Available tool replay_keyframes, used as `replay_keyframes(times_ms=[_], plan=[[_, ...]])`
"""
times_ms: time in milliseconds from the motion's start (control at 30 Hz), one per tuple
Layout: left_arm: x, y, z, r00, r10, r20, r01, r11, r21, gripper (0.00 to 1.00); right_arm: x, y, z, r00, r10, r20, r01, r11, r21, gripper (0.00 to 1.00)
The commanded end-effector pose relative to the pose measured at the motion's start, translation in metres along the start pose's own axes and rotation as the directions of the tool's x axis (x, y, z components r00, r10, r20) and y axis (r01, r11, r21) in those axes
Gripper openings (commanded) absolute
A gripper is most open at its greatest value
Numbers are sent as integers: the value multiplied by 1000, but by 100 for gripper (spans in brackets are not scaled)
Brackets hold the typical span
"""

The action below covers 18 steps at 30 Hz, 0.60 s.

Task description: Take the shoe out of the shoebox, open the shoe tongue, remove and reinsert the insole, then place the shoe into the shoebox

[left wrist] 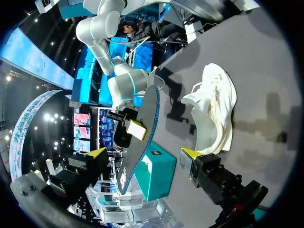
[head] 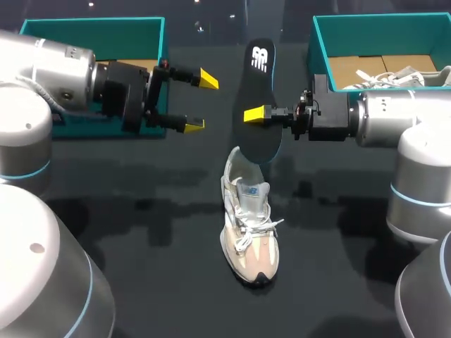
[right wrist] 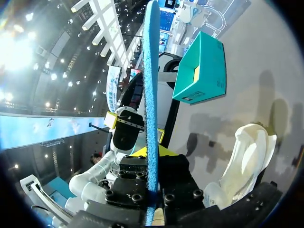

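Over black table (head: 141,232), right jaws clamp insole (head: 257,81) above shoe (head: 250,225); left jaws stand apart.

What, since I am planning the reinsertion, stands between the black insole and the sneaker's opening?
Nothing visible does. The right gripper is shut on the black foam insole, held nearly level with its lower end over the heel of the white-and-beige laced sneaker. The open left gripper stands off to the side, apart from both.
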State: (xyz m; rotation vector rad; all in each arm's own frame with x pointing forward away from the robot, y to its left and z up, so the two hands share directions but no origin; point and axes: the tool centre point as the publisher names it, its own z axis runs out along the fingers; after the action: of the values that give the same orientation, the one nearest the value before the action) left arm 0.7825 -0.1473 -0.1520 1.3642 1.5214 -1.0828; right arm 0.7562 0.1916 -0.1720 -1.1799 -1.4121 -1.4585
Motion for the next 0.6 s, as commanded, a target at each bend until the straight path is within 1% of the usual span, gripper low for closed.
replay_keyframes(times_ms=[33,67,100,133,167,233,300,333,367,400,433,467,533,567,600], plan=[[-2,2,4,999,-35,-22,35,999,5,100,1,-1,2,1000,1,5,-1,1000,-1,0],[-5,3,10,994,-99,-45,98,995,-31,100,1,-1,2,1000,1,5,-1,1000,-1,0],[-6,5,13,986,-158,-56,156,987,-42,100,0,4,1,999,-16,40,16,1000,-20,0],[-6,7,14,977,-202,-64,199,979,-51,100,0,9,1,998,-34,48,35,999,-26,0],[-5,9,15,963,-256,-82,250,965,-74,100,2,13,2,998,-60,26,61,998,-32,0],[0,17,18,911,-394,-126,379,917,-123,100,3,19,3,995,-94,34,95,995,-28,0],[7,24,21,838,-521,-164,488,849,-205,100,3,23,7,991,-126,52,127,992,-10,0],[12,27,22,790,-584,-184,534,804,-260,100,2,26,9,987,-146,66,146,989,0,0],[18,30,24,745,-636,-203,571,765,-298,100,1,27,10,985,-160,67,160,987,15,0],[21,31,24,729,-657,-191,589,745,-313,100,1,28,11,983,-174,61,173,985,24,0],[26,32,23,679,-709,-189,634,697,-337,100,0,30,13,980,-195,48,193,981,33,0],[31,32,22,651,-736,-186,655,668,-353,100,-2,31,15,977,-208,38,207,978,41,0],[39,30,20,576,-800,-167,718,593,-365,100,-7,31,18,973,-232,17,231,972,54,0],[44,28,18,574,-804,-153,686,575,-446,100,-12,31,20,971,-239,12,238,969,59,0],[48,24,18,621,-769,-148,580,579,-573,100,-18,31,22,970,-244,9,243,968,66,0]])
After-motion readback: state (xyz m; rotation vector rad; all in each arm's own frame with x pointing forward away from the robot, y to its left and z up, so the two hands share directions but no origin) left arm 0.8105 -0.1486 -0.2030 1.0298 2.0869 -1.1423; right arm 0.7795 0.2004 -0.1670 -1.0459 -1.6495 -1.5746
